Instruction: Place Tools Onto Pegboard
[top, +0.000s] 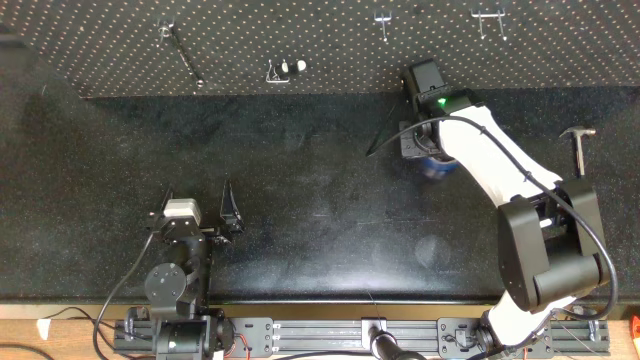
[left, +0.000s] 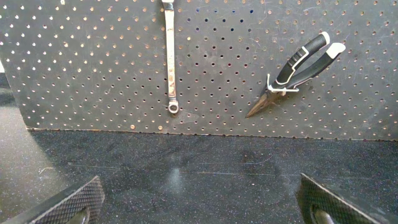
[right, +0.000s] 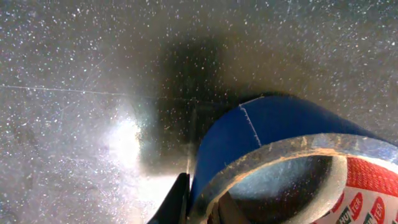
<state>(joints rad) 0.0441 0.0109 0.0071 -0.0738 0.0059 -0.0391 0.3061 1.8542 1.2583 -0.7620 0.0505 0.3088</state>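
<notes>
Right gripper (right: 202, 202) is clamped on the wall of a blue tape roll (right: 280, 134): one dark finger sits on the outside of the blue band and the other looks to be inside the core. The roll's inner core carries a red-and-white printed label, only partly in frame.

In the top view the roll sits upper right of centre, under the right wrist, just below the lower edge of the pegboard (top: 100, 40). It is over the black table (top: 300, 200), not on the board. Can't tell if it touches the table.

Left gripper (top: 228, 212) is at lower left of the top view, near its base. Jaws are wide open and hold nothing; its wrist view faces the board.

- Wrench (left: 169, 56): hangs vertically on the board, ring end down, upper left in the top view.
- Pliers (left: 298, 65): on a wire hook on the board, tilted, nose down, black and white handles up. Upper centre-left in the top view.
- Two bare hooks (top: 381, 22) and (top: 488, 20) at upper right of the board.
- Hammer (top: 577, 140): lies on the table at the far right edge, head toward the board.
- Thin dark item (top: 383, 132) just left of the right gripper is the right arm's own cable.
</notes>
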